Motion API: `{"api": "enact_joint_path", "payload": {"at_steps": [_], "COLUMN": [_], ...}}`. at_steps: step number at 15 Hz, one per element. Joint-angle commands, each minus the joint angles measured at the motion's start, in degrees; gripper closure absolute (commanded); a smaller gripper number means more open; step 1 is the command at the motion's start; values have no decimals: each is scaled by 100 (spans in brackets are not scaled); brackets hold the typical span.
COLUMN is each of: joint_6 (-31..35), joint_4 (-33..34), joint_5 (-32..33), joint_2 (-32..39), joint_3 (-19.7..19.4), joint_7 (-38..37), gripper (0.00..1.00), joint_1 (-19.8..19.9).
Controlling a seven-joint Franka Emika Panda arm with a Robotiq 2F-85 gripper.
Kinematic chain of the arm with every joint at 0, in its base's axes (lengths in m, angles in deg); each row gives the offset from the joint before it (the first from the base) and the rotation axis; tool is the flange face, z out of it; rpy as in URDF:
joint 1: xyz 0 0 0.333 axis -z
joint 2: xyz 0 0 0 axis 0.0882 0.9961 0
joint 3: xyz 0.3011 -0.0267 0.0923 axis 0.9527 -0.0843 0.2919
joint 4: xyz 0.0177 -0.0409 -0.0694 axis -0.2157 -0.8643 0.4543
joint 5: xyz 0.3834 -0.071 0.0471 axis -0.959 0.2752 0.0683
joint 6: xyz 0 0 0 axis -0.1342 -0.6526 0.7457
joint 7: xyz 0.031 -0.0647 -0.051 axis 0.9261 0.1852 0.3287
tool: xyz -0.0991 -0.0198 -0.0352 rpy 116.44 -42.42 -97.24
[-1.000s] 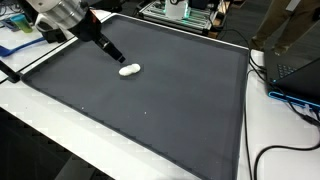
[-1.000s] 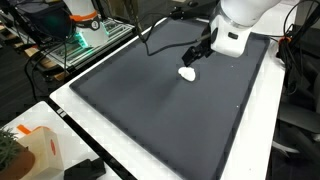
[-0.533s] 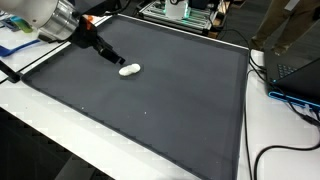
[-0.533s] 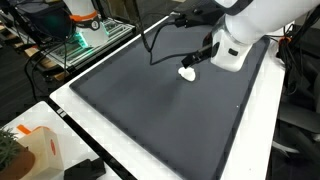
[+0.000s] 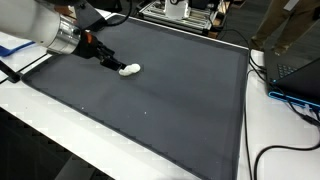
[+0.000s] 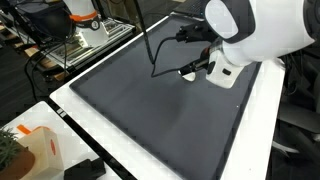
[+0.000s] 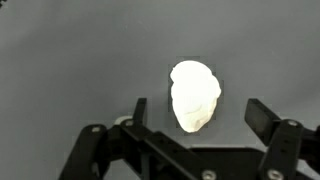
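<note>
Though a black cable [image 6: 148,50] hangs over the dark mat [image 5: 170,115] and a laptop [image 5: 297,68] sits well off on the white table [image 5: 40,125], nothing blocks the white lump [image 7: 194,95]. It lies on the mat between the pincer's [image 7: 197,108] wide-spread, empty fingers, touching neither.

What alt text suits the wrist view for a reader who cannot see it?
A small white rounded lump lies on a dark grey mat, between two open black jaws that reach in from below without touching it.
</note>
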Motion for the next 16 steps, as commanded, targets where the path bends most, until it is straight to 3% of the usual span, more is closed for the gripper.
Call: {"api": "enact_joint_path", "payload": {"at_steps": [1,5,9,12,16], "joint_6": [-257,437,1664,2238,2765], "joint_4": [571,-699,-1624,-2338,-3310], "joint_5": [-168,274,671,685,569], "joint_2": [332,-852,-1686,-2229,-2859], "joint_3": [99,-63,-156,-195,-259], "joint_7": [-95,800,1457,1178,69], "gripper": [0,0,0,0,0], "joint_1": [143,-50,-198,-244,-283]}}
